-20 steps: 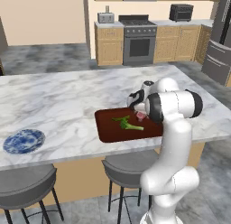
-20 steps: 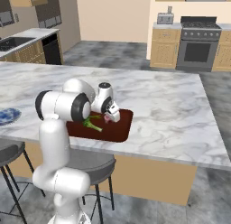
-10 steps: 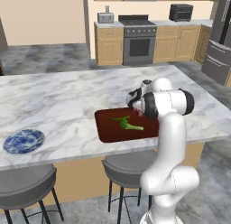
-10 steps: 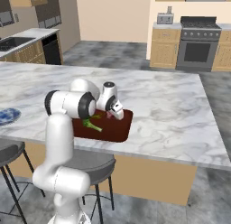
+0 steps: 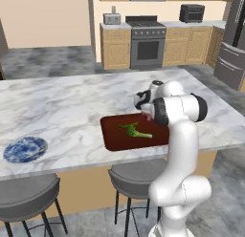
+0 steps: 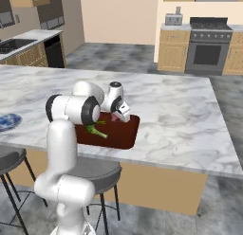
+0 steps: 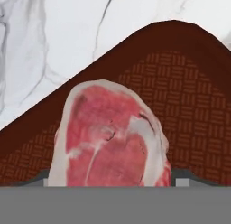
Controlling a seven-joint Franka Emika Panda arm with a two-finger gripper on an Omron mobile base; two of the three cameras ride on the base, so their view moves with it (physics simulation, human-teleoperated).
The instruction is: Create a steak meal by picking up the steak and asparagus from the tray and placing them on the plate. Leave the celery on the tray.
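The steak (image 7: 110, 137), red-pink with a pale fatty edge, is held just above a corner of the dark red-brown tray (image 7: 185, 83). My gripper (image 7: 113, 178) is closed on it. Its two fingertips (image 7: 43, 177) are against the meat's two sides. From the base, the gripper (image 5: 146, 112) is at the tray's (image 5: 112, 135) far right part, above the steak (image 5: 147, 117). The pale celery (image 5: 142, 134) lies mid-tray with the darker asparagus (image 5: 128, 126) against it. The blue-and-white plate (image 5: 25, 149) sits far left on the counter.
My own elbow and forearm (image 5: 179, 109) arch over the tray's right end. Two stools (image 5: 131, 176) stand under the counter's front edge. The marble counter (image 5: 62, 112) runs between the tray and the plate. The plate (image 6: 7, 121) shows at the right base view's left edge.
The elbow has swung up and towards the counter while the hand stayed over the tray's far right corner. The steak has risen with the gripper; the greens have not moved.
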